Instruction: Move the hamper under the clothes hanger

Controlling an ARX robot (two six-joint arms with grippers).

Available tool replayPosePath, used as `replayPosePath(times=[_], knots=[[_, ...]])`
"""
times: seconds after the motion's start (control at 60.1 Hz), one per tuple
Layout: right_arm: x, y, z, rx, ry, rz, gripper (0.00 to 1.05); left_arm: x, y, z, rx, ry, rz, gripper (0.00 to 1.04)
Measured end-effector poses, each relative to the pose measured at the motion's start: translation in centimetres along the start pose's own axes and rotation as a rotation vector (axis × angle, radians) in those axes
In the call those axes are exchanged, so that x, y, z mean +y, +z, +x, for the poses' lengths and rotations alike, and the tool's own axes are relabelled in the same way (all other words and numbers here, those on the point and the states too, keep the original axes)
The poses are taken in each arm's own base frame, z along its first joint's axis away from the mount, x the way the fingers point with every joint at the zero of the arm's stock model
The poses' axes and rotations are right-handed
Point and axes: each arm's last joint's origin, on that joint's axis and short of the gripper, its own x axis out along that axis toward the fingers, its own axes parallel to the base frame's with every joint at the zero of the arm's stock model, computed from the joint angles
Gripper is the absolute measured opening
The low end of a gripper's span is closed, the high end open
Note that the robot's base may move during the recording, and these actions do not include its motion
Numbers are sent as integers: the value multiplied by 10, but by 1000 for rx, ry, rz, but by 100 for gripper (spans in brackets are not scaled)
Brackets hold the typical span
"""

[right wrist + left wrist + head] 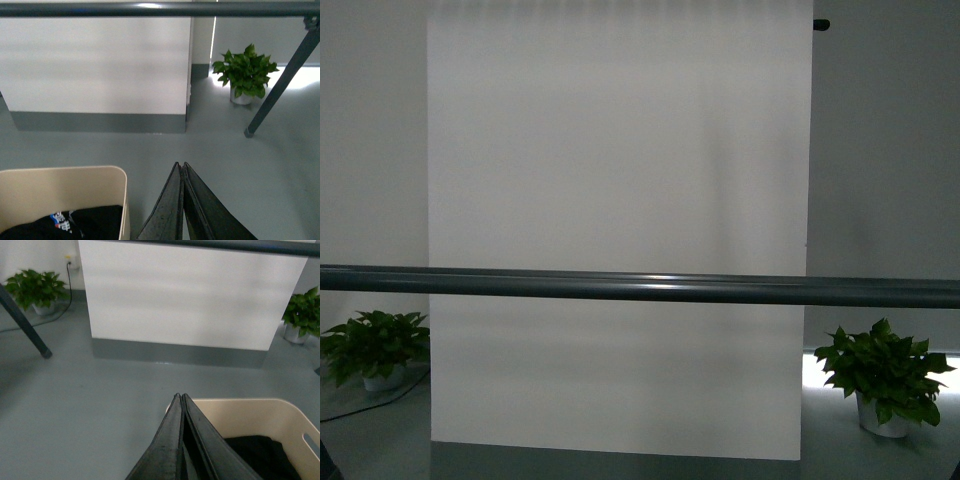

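Observation:
The clothes hanger (640,288) shows as dark grey rails crossing the front view; its rail (240,245) and a slanted leg (22,322) appear in the left wrist view, and its rail (150,9) and another leg (282,75) in the right wrist view. The beige hamper (260,415) with dark clothes (260,457) inside sits on the floor below the arms, its corner (75,187) also seen from the right wrist. My left gripper (180,396) is shut, empty, at the hamper's rim. My right gripper (180,164) is shut, empty, beside the hamper over the floor.
A large white board (620,230) stands upright behind the rack. Potted plants sit on the floor at the left (378,345) and right (885,375). A black cable (69,277) runs along the wall. Grey floor (225,165) surrounds the hamper.

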Motion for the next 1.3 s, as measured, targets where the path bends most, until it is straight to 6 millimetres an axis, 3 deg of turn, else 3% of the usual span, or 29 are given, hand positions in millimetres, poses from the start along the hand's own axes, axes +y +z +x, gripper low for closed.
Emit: replayPosePath(times=[1.298], knots=[[0,1,-38,-12,1,0,2,0,0,-36,-8,2,0,3]])
